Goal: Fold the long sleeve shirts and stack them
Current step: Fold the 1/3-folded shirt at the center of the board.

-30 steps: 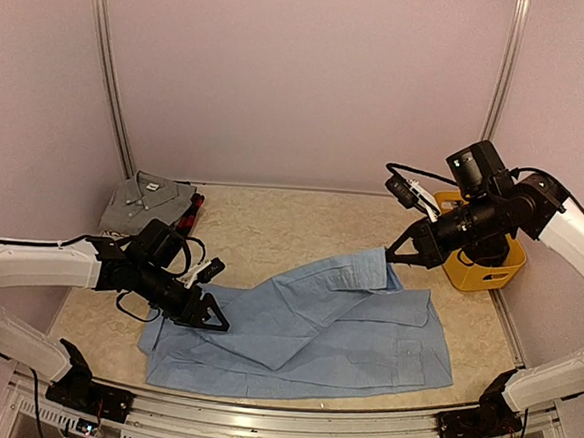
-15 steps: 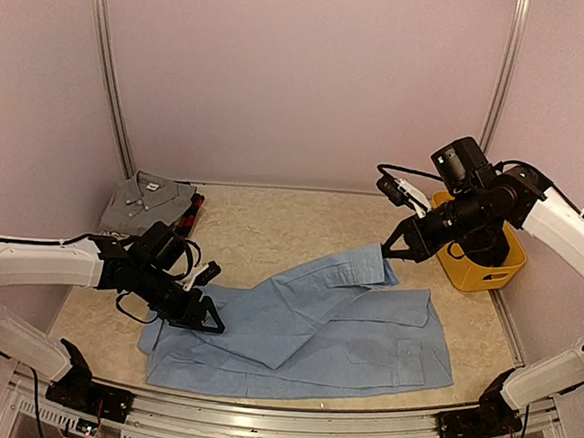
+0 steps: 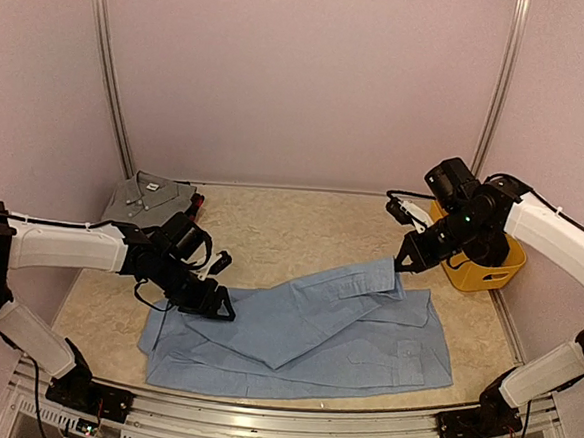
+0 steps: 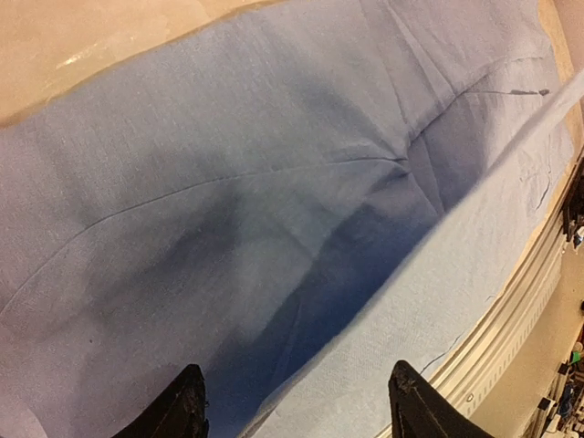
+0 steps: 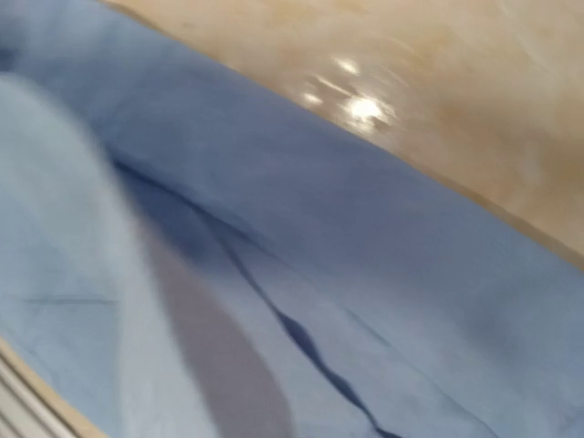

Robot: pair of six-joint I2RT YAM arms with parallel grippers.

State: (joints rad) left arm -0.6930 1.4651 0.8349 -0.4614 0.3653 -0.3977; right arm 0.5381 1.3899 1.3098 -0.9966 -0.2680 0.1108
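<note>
The blue shirt (image 3: 344, 333) lies spread on the table (image 3: 292, 224), in the lower middle of the top view. Its front edge is near the bottom rail.

The left gripper (image 3: 212, 305) is low over the left end of this shirt. In the left wrist view its two fingertips (image 4: 182, 406) stand apart at the bottom of the frame. A raised fold of blue cloth (image 4: 274, 182) runs up between them, but nothing is held between them.

The right gripper (image 3: 406, 263) is at the right of the top view, just left of the yellow basket (image 3: 489, 273). It is closed on the end of a sleeve of the blue shirt, and the cloth rises from the table up to it. The right wrist view is blurred and shows only blue cloth (image 5: 365, 237) and some table, not the fingers.

The grey shirt (image 3: 148, 201) lies folded at the upper left of the table, with its white label on top. The plaid shirt (image 3: 195, 202) shows only as a thin red and black edge at its right side. I cannot tell if it lies under the grey one.
</note>
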